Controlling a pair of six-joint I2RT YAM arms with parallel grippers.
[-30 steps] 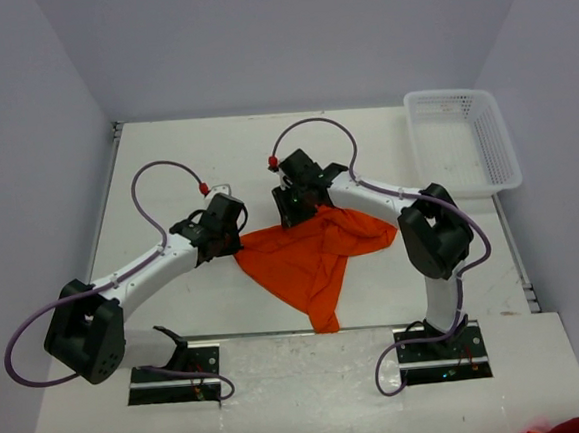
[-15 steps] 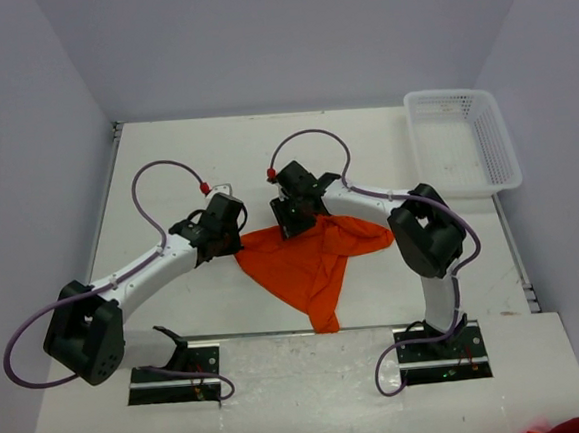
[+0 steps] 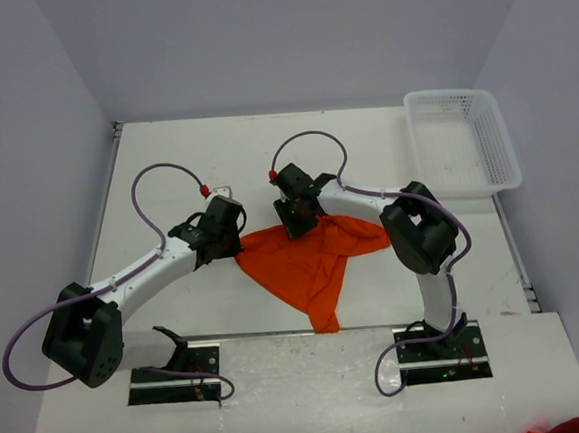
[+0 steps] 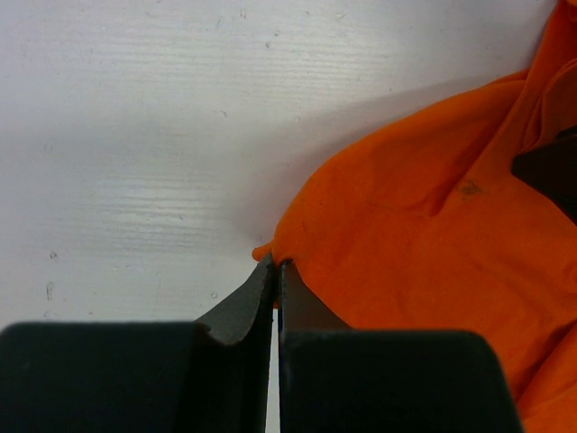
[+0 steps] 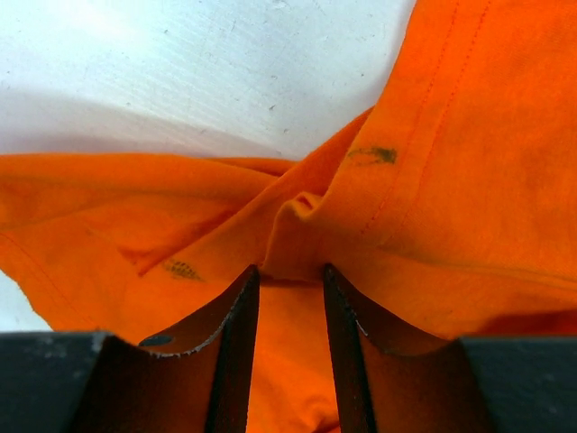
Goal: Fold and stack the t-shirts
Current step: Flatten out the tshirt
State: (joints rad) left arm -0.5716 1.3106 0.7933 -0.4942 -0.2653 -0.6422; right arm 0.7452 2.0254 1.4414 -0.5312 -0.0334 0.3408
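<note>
One bright orange t-shirt (image 3: 308,260) lies crumpled in a rough triangle on the white table between the arms, its point toward the near edge. My left gripper (image 3: 238,246) is at the shirt's left corner; in the left wrist view (image 4: 276,263) its jaws are shut on that corner of the cloth (image 4: 424,216). My right gripper (image 3: 298,224) is at the shirt's top edge; in the right wrist view (image 5: 290,269) its jaws are still a little open at a bunched fold of the cloth (image 5: 297,225), not yet pinching it.
A white plastic basket (image 3: 458,98) stands at the far right corner of the table. A bit of orange-red cloth (image 3: 557,426) shows at the bottom right corner of the top view.
The right gripper has moved down and slightly toward the near side at the shirt's top edge, and the cloth there has bunched. The left gripper has barely moved.
</note>
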